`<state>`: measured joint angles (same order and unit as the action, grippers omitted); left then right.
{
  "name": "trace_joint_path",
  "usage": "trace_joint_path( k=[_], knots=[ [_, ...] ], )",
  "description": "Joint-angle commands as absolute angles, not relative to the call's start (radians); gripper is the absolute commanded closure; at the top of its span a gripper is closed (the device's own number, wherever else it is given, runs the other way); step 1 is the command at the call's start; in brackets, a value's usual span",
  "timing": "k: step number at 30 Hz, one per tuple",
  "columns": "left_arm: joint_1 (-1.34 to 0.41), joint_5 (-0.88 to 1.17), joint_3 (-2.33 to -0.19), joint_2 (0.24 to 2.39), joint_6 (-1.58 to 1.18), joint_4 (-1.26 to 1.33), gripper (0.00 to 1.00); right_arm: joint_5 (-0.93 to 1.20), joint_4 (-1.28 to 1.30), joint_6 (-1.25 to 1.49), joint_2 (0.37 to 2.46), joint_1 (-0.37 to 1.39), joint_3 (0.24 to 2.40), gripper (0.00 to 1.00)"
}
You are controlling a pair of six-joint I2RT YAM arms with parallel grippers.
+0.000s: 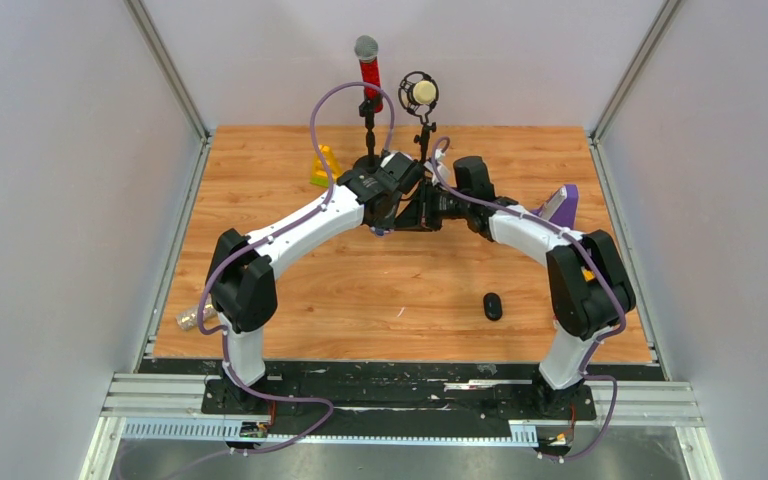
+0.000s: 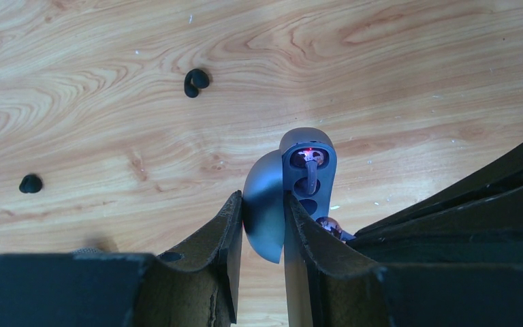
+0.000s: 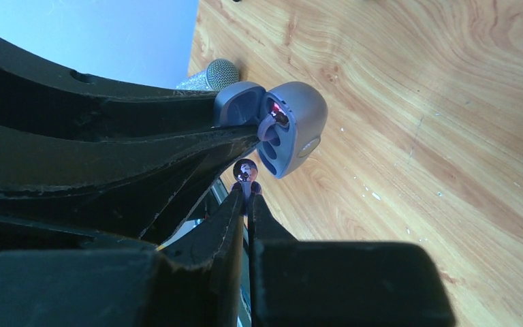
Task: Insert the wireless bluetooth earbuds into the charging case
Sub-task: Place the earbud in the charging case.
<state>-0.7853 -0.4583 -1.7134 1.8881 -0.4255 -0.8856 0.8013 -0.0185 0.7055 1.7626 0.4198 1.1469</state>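
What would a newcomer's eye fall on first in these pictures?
First, the open grey case pinched in the left jaws above the table's far middle, a red light glowing in it, with the right jaws holding a shiny purple bud just beside it. Then the two microphones, one red and one cream, standing at the back edge, and two black buds lying loose on the wood.

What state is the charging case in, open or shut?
Open: the charging case has its lid swung back, exposing the wells inside.
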Motion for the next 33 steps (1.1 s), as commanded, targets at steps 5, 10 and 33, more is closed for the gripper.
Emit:
trace_joint_path(
  k=[5, 10, 33],
  knots=[
    [-0.785, -0.488, -1.726, 1.832, -0.454, -0.855, 1.00, 0.783, -0.067, 0.716, 1.755, 0.445, 1.160, 0.96],
    [-0.785, -0.486, -1.725, 1.828, -0.453, -0.853, 1.00, 0.762, -0.066, 0.710, 1.761, 0.456, 1.157, 0.96],
    [-0.797, -0.485, -1.716, 1.806, -0.460, -0.849, 1.00, 0.716, -0.064, 0.704, 1.804, 0.463, 1.167, 0.95]
  ],
)
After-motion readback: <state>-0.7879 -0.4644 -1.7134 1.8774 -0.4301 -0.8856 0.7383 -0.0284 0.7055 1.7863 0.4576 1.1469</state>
